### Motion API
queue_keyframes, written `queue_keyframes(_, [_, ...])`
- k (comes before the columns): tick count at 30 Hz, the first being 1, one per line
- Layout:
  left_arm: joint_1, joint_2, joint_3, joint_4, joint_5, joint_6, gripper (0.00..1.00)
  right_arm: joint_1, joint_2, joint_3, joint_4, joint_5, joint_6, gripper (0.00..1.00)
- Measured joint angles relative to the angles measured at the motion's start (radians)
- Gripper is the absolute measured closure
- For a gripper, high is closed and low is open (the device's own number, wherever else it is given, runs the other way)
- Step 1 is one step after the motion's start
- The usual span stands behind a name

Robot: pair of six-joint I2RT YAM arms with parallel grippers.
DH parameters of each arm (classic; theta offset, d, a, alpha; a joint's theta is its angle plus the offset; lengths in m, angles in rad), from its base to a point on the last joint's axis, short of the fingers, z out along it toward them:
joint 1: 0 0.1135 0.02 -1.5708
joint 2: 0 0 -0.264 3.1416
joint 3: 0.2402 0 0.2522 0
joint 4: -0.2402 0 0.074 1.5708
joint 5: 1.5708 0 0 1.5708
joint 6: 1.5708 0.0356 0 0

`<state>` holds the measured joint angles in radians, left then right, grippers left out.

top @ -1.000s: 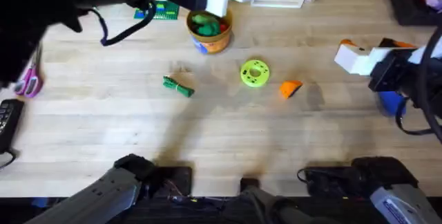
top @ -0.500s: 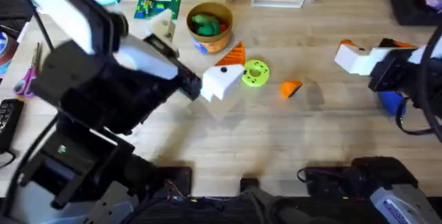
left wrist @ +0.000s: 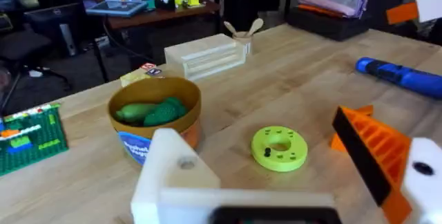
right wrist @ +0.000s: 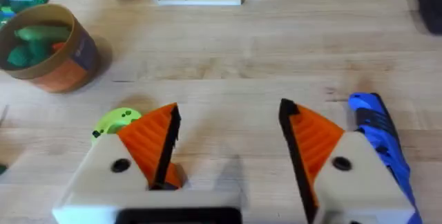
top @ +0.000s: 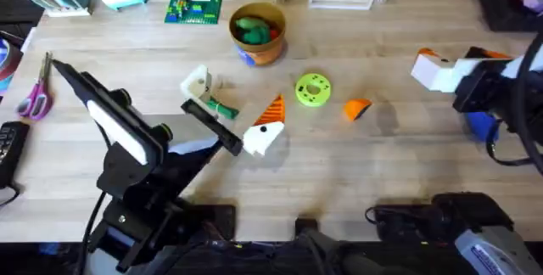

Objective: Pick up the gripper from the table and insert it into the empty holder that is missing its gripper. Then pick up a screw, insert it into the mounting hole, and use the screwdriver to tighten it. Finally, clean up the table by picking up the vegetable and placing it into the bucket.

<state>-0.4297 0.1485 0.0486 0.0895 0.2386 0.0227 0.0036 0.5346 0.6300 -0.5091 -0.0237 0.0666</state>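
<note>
Plank-grain table (top: 382, 165), cluttered: the loose gripper (top: 357, 109) lies untouched at 3 o'clock of the lime disc (top: 313, 89). Risk: my left gripper (top: 233, 105), spread wide and holding nothing, straddles the vegetable (top: 221, 107) and could knock it, perhaps brushing it now; the bare holder (top: 196, 83) sits at its 10 o'clock. My right gripper (right wrist: 228, 141) hangs agape and empty beside the screwdriver (right wrist: 373, 124).
</note>
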Motion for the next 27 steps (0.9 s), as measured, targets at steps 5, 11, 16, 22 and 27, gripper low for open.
queue_keyframes(5, [0.000,-0.090,-0.043,-0.081,-0.002,0.000,0.008,0.000,0.000,0.000,0.000,0.000,0.000,0.119])
queue_keyframes(11, [0.000,-0.143,-0.043,-0.152,-0.003,-0.001,0.008,0.000,0.000,0.000,0.000,0.000,0.000,0.118])
queue_keyframes(16, [0.000,-0.143,-0.043,-0.152,-0.003,0.000,0.008,0.000,0.000,0.000,0.000,0.000,0.000,0.120])
queue_keyframes(22, [0.000,-0.143,-0.043,-0.152,-0.003,-0.001,0.008,0.000,0.000,0.000,0.000,0.000,0.000,0.119])
queue_keyframes(27, [0.000,-0.143,-0.043,-0.152,-0.003,-0.001,0.007,0.000,0.000,0.000,0.000,0.000,0.000,0.119])
